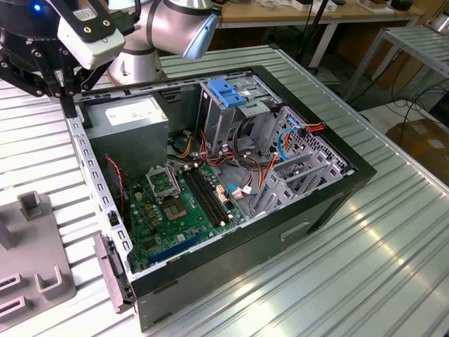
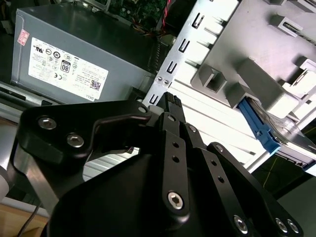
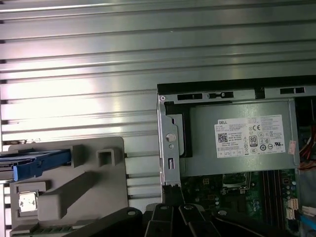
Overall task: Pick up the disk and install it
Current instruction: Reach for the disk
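While the black metal gripper [image 2: 170,101] is squeezed closed on nothing, we see the flat grey blue-railed disk [image 3: 43,164] resting in a grey plastic holder [image 3: 89,190].

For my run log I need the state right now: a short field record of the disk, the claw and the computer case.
disk: lying in the grey holder beside the case, not yet picked up
claw: above the case's edge near the power supply, apart from the disk
case: open, lying on the slatted table
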Controlling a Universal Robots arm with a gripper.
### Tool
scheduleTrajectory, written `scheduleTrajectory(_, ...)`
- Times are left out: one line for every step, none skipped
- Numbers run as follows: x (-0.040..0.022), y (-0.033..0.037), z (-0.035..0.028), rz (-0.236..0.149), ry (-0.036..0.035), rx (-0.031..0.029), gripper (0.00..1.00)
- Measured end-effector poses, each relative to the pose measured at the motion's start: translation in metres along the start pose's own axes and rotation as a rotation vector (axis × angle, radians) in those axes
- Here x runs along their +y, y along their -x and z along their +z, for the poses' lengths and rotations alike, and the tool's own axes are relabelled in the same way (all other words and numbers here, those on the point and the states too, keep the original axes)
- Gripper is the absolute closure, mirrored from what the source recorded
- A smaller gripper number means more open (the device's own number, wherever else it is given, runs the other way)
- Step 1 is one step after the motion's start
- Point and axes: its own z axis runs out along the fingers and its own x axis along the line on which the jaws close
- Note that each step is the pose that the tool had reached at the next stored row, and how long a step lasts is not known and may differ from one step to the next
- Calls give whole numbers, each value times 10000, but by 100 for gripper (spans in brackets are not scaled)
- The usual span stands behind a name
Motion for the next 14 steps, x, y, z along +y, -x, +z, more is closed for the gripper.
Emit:
scheduleTrajectory(-1, -10, 0, 0, 1, 0, 90)
scheduleTrajectory(-2, -27, -1, 0, 0, 0, 90)
scheduleTrajectory(-3, -37, -1, 0, 0, 0, 90)
scheduleTrajectory(-4, -47, -1, 0, 1, 0, 90)
scheduleTrajectory(-4, -57, -1, 0, 0, 0, 90)
scheduleTrajectory(-5, -67, -1, 0, 0, 0, 90)
scheduleTrajectory(-6, -83, -2, 1, 1, 0, 90)
scheduleTrajectory(-7, -95, -2, 1, 0, 0, 90)
scheduleTrajectory(-8, -106, -2, 1, 0, 0, 90)
scheduleTrajectory(-9, -121, -3, 1, 1, 0, 90)
scheduleTrajectory(-10, -131, -3, 1, 0, 0, 90)
scheduleTrajectory(-11, -144, -3, 1, 1, -1, 90)
scheduleTrajectory(-12, -157, -3, 1, 1, 0, 90)
scheduleTrajectory(-13, -171, -4, 0, 1, 0, 90)
